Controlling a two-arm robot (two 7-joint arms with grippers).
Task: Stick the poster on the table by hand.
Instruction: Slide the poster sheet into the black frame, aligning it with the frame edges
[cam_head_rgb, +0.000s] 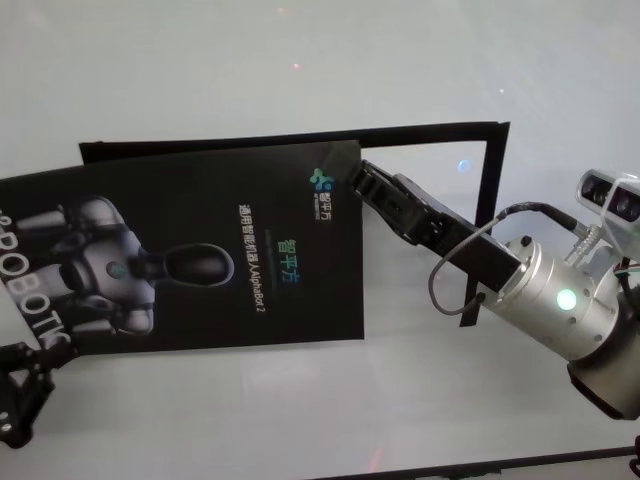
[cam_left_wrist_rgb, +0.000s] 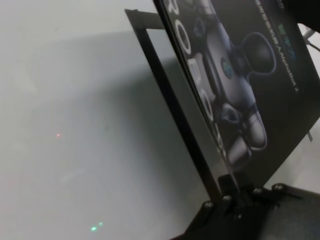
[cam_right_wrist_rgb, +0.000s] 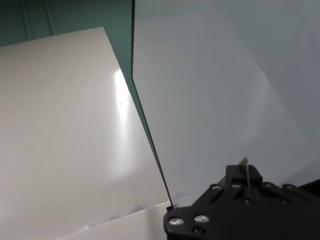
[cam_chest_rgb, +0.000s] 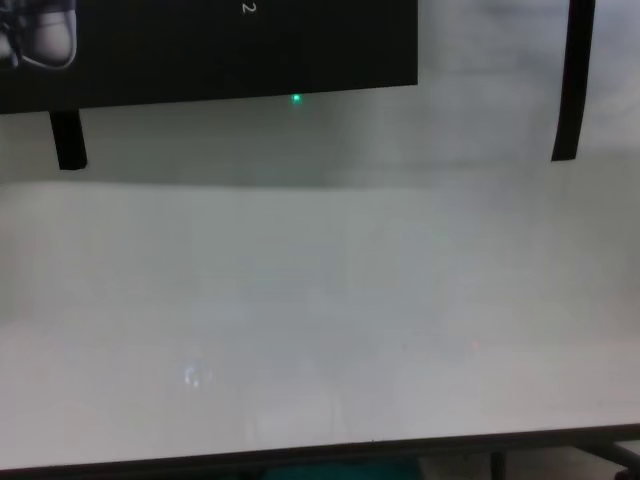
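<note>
Overhead, the poster (cam_head_rgb: 200, 255) hung across the left and middle of the head view, a black sheet with a grey-white robot figure at its left and white lettering down its middle, tilted so its left end dipped toward the lower left of the frame. It was held up off the worktop (cam_head_rgb: 300, 420) between two claws. The right claw (cam_head_rgb: 362, 180) reached in from the lower right of the frame and was pinched shut on the sheet's upper right corner. The left claw (cam_head_rgb: 20, 385) sat at the lower left edge of the frame; the left wrist view showed its black fingers (cam_left_wrist_rgb: 235, 200) closed on the sheet's bottom edge, with the poster rising away from them.

Behind the poster, narrow black strips (cam_head_rgb: 490, 180) lay flat on the worktop as an outline, one running along the top and one down the right side, with another (cam_chest_rgb: 68, 138) poking out under the poster's lower edge at the upper left of the chest view.

No containers were anywhere in view. The worktop was plain white and glossy, with a thin dark near edge (cam_chest_rgb: 320, 450) low in the chest view. Small red and green light spots dotted its surface.
</note>
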